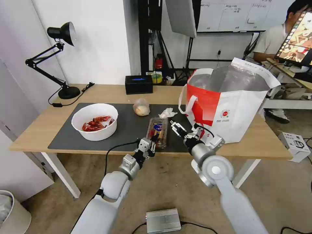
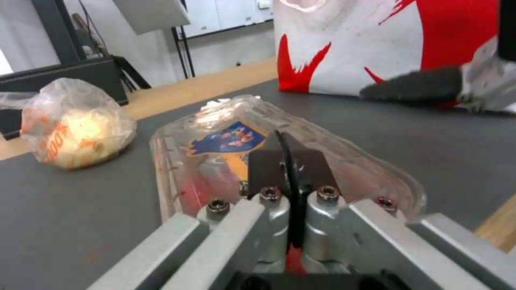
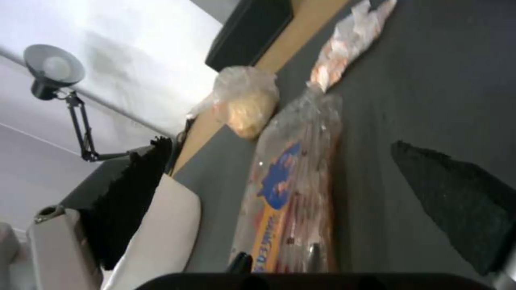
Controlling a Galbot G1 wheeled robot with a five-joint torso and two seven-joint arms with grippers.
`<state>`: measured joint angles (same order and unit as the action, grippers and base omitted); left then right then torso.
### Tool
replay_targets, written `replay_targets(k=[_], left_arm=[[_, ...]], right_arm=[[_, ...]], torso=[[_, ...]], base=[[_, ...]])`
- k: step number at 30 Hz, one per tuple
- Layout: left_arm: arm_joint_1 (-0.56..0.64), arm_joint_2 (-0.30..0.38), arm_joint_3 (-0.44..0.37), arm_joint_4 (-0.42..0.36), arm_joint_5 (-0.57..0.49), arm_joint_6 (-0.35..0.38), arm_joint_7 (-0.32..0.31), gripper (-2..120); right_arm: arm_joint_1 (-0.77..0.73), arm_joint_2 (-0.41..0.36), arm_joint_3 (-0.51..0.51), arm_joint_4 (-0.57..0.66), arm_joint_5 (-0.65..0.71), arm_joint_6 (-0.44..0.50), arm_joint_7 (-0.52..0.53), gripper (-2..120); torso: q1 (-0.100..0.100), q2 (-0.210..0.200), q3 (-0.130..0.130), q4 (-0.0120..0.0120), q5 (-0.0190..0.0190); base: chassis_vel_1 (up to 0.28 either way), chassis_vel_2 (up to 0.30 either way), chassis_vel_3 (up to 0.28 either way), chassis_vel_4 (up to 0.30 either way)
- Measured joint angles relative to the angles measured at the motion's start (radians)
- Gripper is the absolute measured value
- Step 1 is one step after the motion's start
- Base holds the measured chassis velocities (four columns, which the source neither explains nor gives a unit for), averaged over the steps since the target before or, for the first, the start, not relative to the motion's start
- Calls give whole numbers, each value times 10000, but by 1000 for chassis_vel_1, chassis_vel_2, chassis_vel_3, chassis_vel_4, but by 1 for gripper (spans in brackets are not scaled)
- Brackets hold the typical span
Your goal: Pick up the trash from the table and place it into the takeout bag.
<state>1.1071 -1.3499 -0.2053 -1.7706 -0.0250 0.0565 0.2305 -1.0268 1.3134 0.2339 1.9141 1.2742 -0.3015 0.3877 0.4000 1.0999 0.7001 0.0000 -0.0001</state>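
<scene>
The left gripper (image 1: 152, 140) is sitting at the near edge of the table (image 1: 39, 130), its closed fingers reaching over the lid of the clear tray (image 1: 157, 129). In the left wrist view its two fingers (image 2: 293, 161) are standing together, with their dark flat pads over the tray's (image 2: 301, 133) lid beside the label; they look closed.

The right gripper (image 1: 177, 127) is hovering just beside the tray on the side toward the bag (image 1: 240, 110), its fingers spread apart and holding nothing. In the right wrist view one dark fingertip (image 3: 457, 201) is hanging over bare mat beside the tray (image 3: 290, 193). It seems to be waiting there to steady or support the tray's other side.

The bag is standing upright at the right end of the table, mouth open toward the arms, which keeps the drop short.

The rest of the trash is lying on the grey mat (image 1: 65, 138): the white bowl (image 1: 95, 122) of red shells toward the left end, the small bag with a beige lump (image 1: 141, 107) near the mat's far edge, and the crumpled tissue (image 1: 167, 113) between it and the bag. None of it is in the bag yet, as far as the open top shows.
</scene>
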Motion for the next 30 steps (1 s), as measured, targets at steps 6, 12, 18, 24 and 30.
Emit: replay_targets(k=[6,12,18,24,30], left_arm=[[24,1,-14,1,23,-29,5,0],[60,13,-29,-29,26,-29,6,0],[51,-14,-24,-19,29,-26,0,0],[61,-28,-34,-29,15,-21,-15,0],[78,-38,-66,-66,-5,-20,-23,0]], right_arm=[[72,145,-32,-159,103,-42,140,100],[181,248,-56,-294,137,-51,285,100],[341,411,-137,-505,311,-133,448,100],[475,516,-267,-647,375,-216,544,100],[649,640,-339,-833,818,-410,731,100]], torso=[[0,0,0,0,0],[0,0,0,0,0],[0,0,0,0,0],[0,1,-1,0,0],[0,1,-1,0,1]], base=[[0,0,0,0],[0,0,0,0],[0,0,0,0],[0,0,0,0],[0,0,0,0]])
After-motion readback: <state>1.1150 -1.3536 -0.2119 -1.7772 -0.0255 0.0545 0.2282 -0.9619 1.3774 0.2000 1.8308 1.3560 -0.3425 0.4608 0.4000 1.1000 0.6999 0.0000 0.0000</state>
